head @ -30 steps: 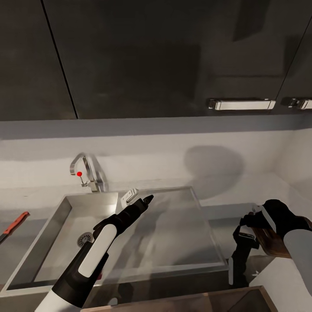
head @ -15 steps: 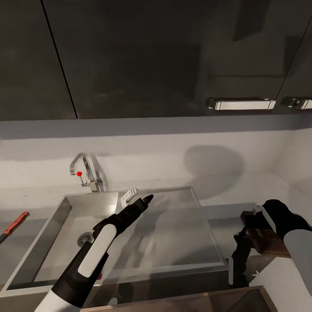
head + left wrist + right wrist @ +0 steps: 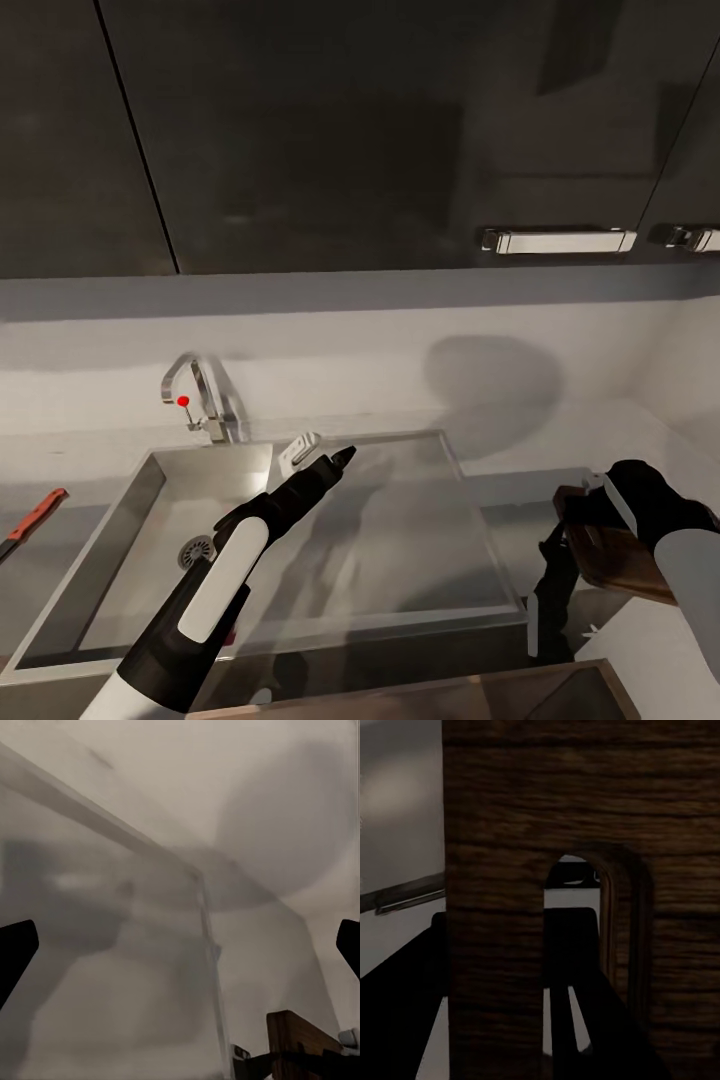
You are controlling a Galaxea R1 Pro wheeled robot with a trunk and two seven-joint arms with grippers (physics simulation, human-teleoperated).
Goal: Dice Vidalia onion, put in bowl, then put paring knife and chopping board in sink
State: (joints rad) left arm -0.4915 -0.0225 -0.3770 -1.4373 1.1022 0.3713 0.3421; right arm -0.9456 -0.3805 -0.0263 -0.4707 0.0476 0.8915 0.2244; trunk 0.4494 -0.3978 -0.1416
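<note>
Tools first: my right tool (image 3: 585,515) is clamping one end of the chopping board (image 3: 620,560), holding it up off the surface (image 3: 560,455) just right of the sink (image 3: 400,540). In the right wrist view the board (image 3: 510,870) is sitting right up against the camera, handle slot (image 3: 581,915) and all, with a dark finger (image 3: 570,967) showing through the slot.

My left tool (image 3: 325,460) is hovering over the middle of the sink with nothing in it. In the left wrist view its two fingertips (image 3: 16,945) are sitting at opposite edges of the frame, so it's spread wide. That view is also catching a corner of the board (image 3: 296,1042) low down.

Counting what I'm seeing: one board, one sink with one round drain (image 3: 195,550), one bent tap (image 3: 200,395) with a red knob, and one paring knife (image 3: 30,520) lying on the surface left of the sink, well apart from both tools.
</note>
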